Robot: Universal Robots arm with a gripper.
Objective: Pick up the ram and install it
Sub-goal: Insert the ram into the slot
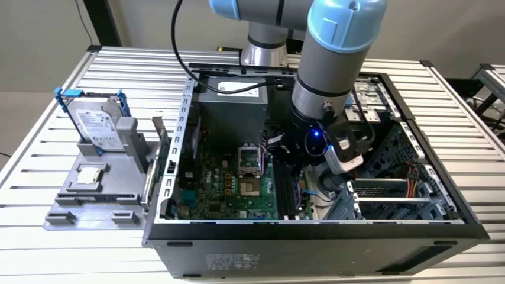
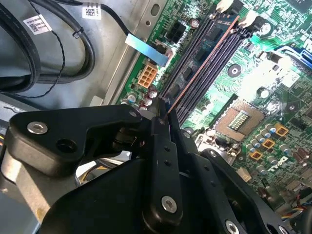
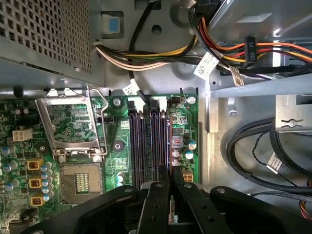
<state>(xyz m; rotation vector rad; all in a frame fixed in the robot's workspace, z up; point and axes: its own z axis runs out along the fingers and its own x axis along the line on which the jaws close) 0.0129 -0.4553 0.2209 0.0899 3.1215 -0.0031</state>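
Silver hard drive (image 1: 99, 125) parked at 9 o'clock of case (image 1: 316, 228), on fixture, untouched. Motherboard (image 1: 236, 195) centre. Gripper (image 2: 163, 109) at 3 o'clock of CPU socket (image 3: 80, 183), fingers clamped on ram (image 2: 197, 73), edge-on above slots (image 3: 148, 141). Step judged: insertion. Needs straight seating press into slot.

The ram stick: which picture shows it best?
The second wrist view: the ram runs edge-on from the gripper, whose jaws are shut on it, over the black slots. The first wrist view shows just a sliver between the jaws. In the exterior view, the arm covers that spot.
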